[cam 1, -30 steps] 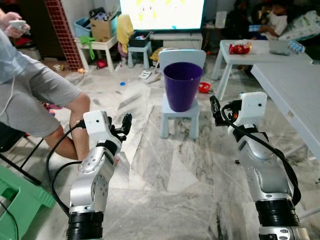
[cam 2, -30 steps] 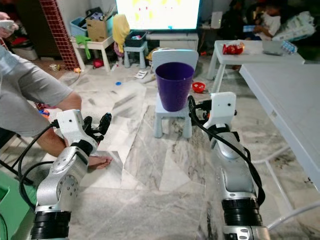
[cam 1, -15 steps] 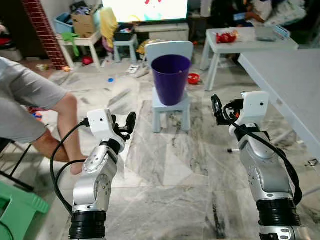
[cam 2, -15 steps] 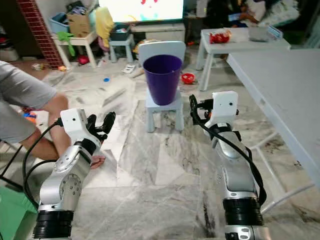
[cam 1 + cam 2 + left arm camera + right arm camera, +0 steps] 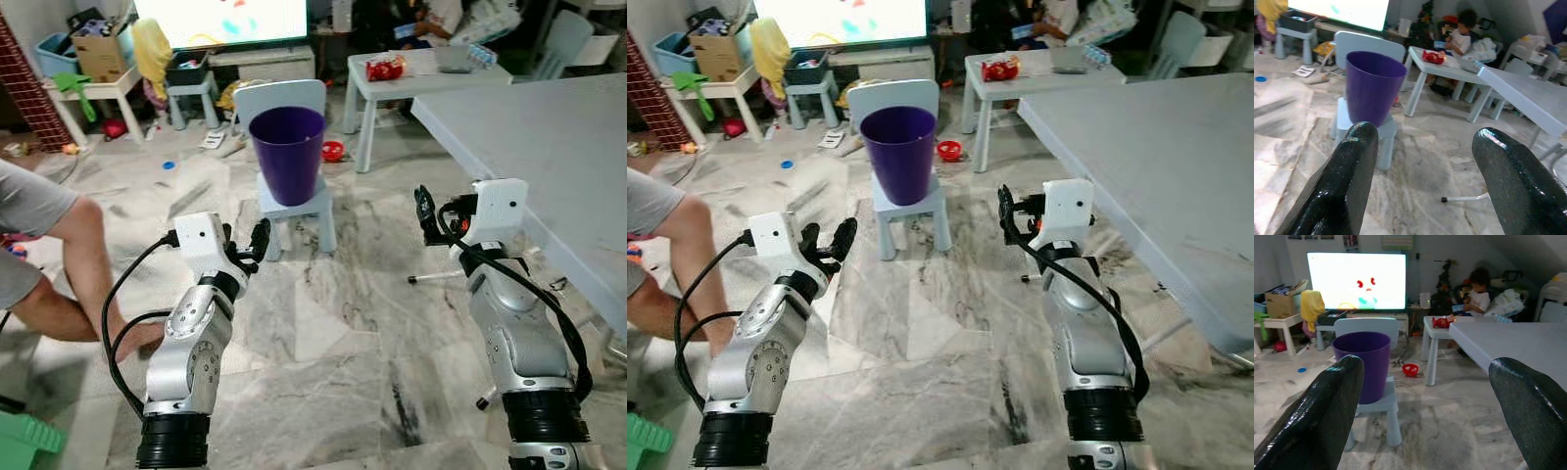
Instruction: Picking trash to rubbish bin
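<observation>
Sliding leftward in the head views since a second ago, the purple bin [image 5: 287, 147] stands upright on a small pale chair [image 5: 291, 201], well ahead. Left gripper [image 5: 1425, 181] and right gripper [image 5: 1425, 416] are raised, fingers spread wide, holding nothing. The bin's inside looks empty, though partly hidden.

1. A bin [image 5: 287, 145] stands on a small chair [image 5: 294, 204], far centre.
2. A large bench [image 5: 549, 147] lies right; a small bench [image 5: 431, 73] is behind it.
3. A person's leg [image 5: 69, 255] is near left.
4. A television [image 5: 220, 20] stands far behind the chair.
</observation>
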Motion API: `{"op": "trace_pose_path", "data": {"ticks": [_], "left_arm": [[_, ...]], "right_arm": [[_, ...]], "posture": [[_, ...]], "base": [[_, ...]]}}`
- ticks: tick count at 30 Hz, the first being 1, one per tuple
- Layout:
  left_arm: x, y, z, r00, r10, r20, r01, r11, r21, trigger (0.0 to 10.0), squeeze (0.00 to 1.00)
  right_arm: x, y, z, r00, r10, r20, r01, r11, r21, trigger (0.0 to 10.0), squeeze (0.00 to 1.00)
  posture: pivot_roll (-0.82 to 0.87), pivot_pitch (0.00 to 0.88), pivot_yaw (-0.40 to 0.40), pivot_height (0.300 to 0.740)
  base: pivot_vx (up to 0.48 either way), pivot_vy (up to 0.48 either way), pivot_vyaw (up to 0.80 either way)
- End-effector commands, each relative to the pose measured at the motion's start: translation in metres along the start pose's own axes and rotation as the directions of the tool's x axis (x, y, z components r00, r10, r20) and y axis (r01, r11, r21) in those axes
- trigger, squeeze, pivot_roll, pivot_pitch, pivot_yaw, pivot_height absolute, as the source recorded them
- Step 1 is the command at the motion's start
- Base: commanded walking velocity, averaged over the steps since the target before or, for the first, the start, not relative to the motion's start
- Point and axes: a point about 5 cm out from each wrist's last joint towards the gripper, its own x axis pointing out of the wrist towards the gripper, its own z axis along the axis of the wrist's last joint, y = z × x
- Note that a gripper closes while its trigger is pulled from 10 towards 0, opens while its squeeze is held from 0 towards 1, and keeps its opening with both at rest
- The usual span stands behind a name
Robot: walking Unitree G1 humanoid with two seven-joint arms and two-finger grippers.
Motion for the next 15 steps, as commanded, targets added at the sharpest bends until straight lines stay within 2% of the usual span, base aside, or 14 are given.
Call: {"op": "trace_pose_path", "data": {"ticks": [1,4,15], "left_arm": [[-0.0001,-0.0004,0.0039,1.0,-0.012,0.015,0.011,1.0,0.02,10.0,0.0],[-0.0002,-0.0001,0.0036,1.0,-0.011,0.013,0.01,1.0,0.022,10.0,0.0],[-0.0005,0.0004,0.0018,1.0,-0.002,0.006,0.002,1.0,0.017,10.0,0.0]], "right_arm": [[0.0013,0.0005,0.0035,1.0,0.002,0.008,-0.002,1.0,0.004,10.0,0.87],[0.0011,0.0006,0.0033,1.0,0.002,0.007,-0.002,1.0,0.004,10.0,0.87],[0.0007,-0.0003,0.0033,1.0,0.0,0.007,0.0,1.0,0.002,10.0,0.87]], "posture": [[-0.02,0.0,0.018,0.74],[-0.02,0.0,0.018,0.74],[-0.02,0.0,0.016,0.74]], "base": [[0.274,0.0,-0.8],[0.301,0.0,-0.8],[0.0,0.0,-0.8]]}}
